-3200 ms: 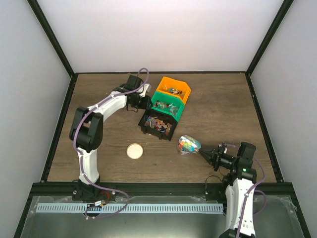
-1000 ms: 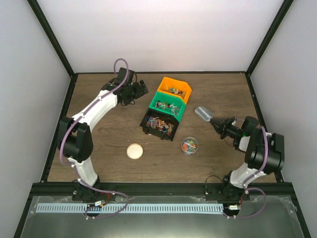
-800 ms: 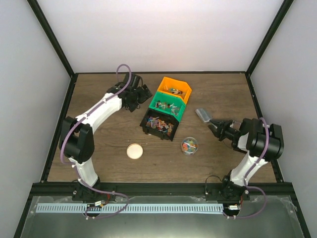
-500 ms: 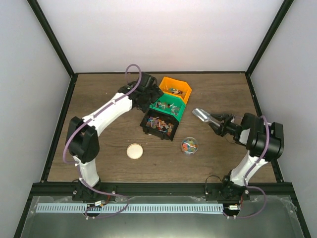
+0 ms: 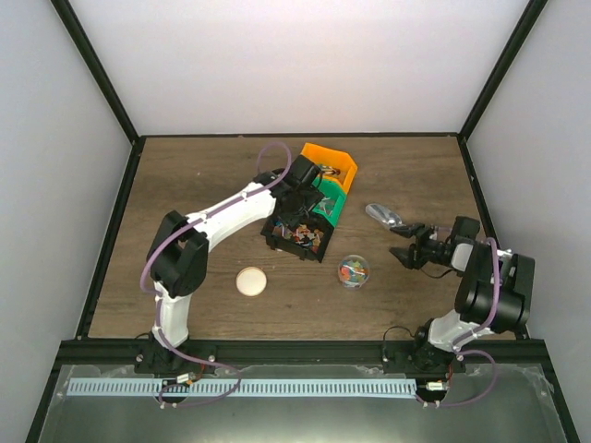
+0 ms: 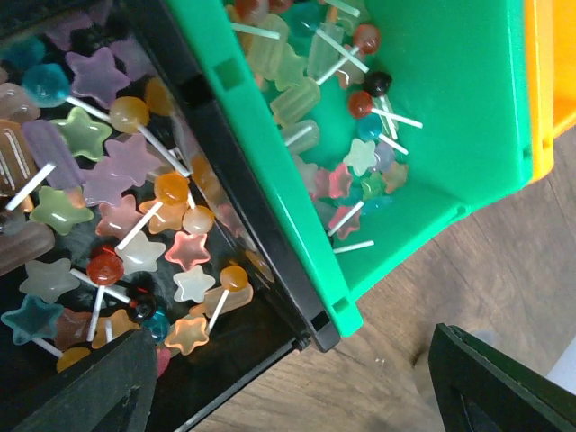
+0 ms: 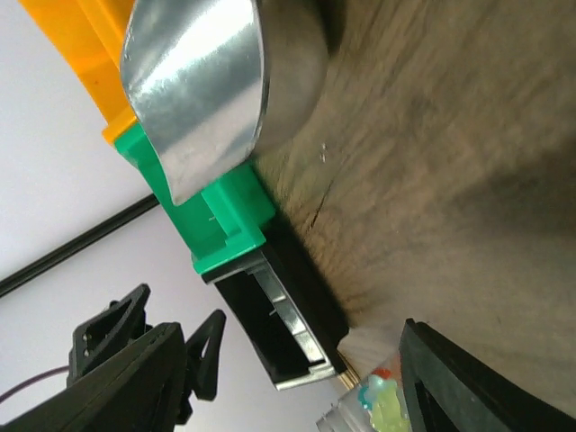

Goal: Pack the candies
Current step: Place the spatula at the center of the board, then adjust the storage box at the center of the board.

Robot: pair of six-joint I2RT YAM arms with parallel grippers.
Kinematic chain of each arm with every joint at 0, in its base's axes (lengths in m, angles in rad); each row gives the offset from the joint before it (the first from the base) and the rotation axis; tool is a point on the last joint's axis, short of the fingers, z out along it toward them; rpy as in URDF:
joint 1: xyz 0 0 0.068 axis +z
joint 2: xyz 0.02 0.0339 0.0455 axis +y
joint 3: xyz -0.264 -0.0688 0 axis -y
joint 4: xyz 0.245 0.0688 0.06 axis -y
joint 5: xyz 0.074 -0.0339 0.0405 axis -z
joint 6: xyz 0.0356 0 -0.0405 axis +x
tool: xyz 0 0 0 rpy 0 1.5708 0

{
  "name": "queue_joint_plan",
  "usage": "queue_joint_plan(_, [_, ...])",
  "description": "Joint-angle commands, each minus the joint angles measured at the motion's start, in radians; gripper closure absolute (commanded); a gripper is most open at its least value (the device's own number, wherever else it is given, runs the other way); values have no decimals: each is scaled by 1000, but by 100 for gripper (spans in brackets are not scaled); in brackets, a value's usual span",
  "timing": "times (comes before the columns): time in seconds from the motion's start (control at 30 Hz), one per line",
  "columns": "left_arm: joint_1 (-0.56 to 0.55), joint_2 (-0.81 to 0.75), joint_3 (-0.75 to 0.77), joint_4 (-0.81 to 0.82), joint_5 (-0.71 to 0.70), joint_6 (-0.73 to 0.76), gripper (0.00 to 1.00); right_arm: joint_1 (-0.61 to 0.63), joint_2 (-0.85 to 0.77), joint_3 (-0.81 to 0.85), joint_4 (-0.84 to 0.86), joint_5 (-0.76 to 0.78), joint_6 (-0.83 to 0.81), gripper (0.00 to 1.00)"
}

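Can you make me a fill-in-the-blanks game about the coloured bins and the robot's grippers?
1. The middle bin, between the orange bin and the black bin, is coloured ____.
2. The left gripper hangs over the candies with its jaws ____.
3. The scoop lies on the table near the right gripper, which holds ____.

Missing words: green; open; nothing.

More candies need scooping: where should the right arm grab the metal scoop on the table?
By its thin handle, which points toward the right gripper. The scoop lies flat with its wide, rounded bowl toward the bins. Probably come from the right, jaws open, closing across the handle.
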Motion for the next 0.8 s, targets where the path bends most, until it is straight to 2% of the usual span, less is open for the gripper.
queue_joint_plan(0.0, [3,7,-5,-28,-46,-108,16,-8,-87,-14,-85,8,-37,34])
queue_joint_plan(0.17, [19,74,18,4,3,-150,25,-8,-105,12,-202,73,-134,40])
queue_joint_plan(0.4, [46,130,36,30,33,-138,46,-8,-98,31,-234,79,-152,45])
queue_joint_plan(0.5, [76,160,55,47,77,-58,49,-8,-80,48,-240,75,-154,47])
queue_joint_plan(0.77, [156,184,156,-32,86,221,67,-8,-59,63,-249,76,-160,50])
